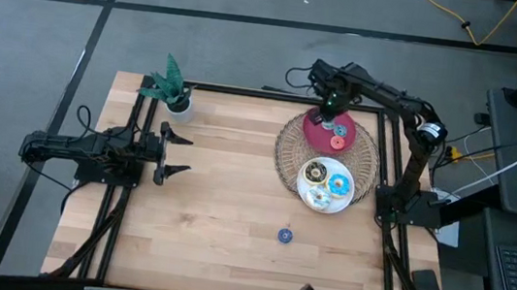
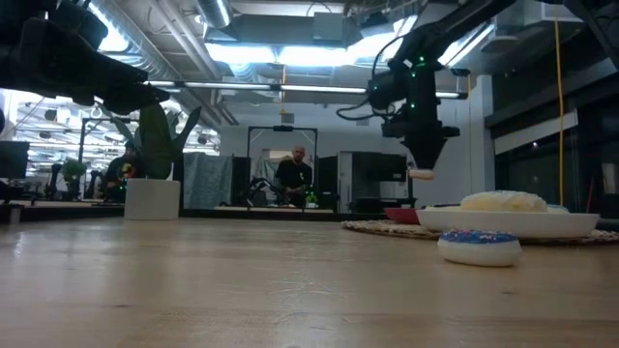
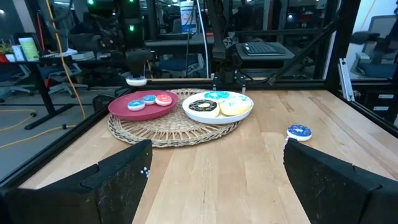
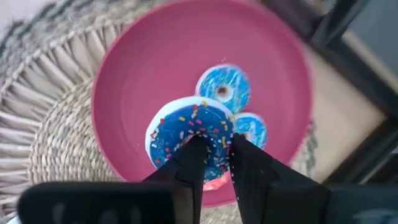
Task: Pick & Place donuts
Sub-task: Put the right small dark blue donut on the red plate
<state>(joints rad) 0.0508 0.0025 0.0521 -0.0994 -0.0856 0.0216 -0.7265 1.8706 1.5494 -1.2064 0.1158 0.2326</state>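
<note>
right tool (image 4: 211,152) grips one blue donut (image 4: 189,134) above red plate (image 4: 143,74) holding three.

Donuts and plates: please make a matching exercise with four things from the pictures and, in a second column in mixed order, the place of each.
Things:
1. red plate
2. white plate
3. lone blue donut
4. blue sprinkled donut

Places:
A. bare wood of the table
B. between the right gripper fingers
C. far part of the woven mat
D. near part of the mat

Pairs: 1-C, 2-D, 3-A, 4-B
</note>
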